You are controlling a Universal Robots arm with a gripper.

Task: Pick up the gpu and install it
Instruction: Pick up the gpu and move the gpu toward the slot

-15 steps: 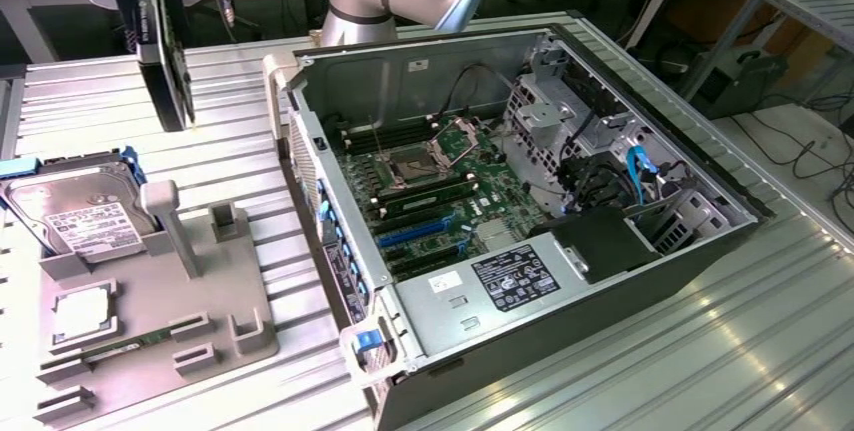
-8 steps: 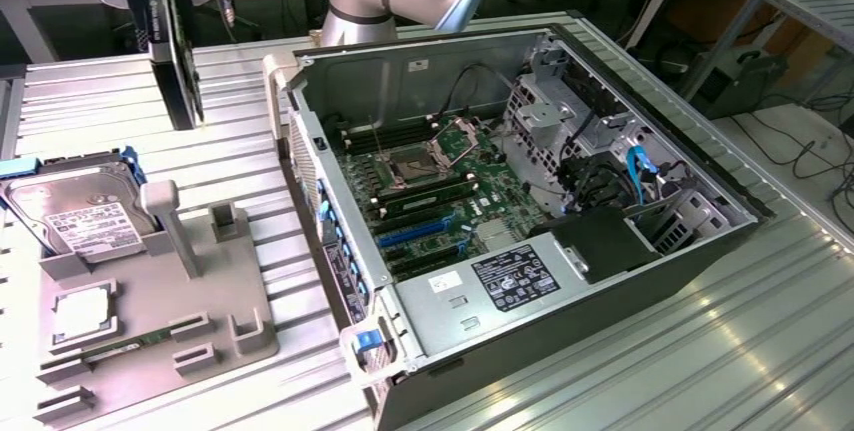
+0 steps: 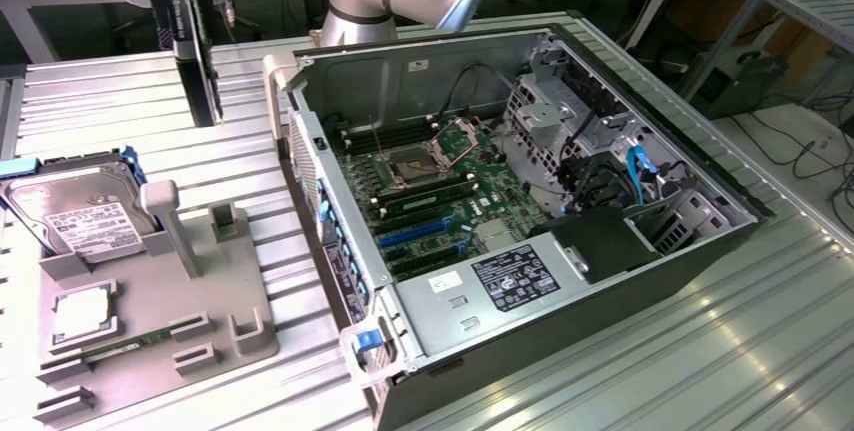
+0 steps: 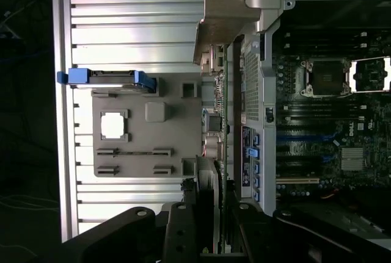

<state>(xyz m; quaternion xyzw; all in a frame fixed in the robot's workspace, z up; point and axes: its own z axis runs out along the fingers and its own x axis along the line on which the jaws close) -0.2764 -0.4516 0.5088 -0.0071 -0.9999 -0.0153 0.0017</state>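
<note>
Half done, I'd say: the claw is clamped on the gpu, holding it upright above the table beside the open computer case. Seating it inside is left.

Hanging the graphics card upright from the gripper above the table, far on the exterior view's left. Flanking it with the open computer case on the right and the tray nearer on the left. Bearing on that tray the hard drive farthest, the chip nearer, the memory stick nearest.
</note>
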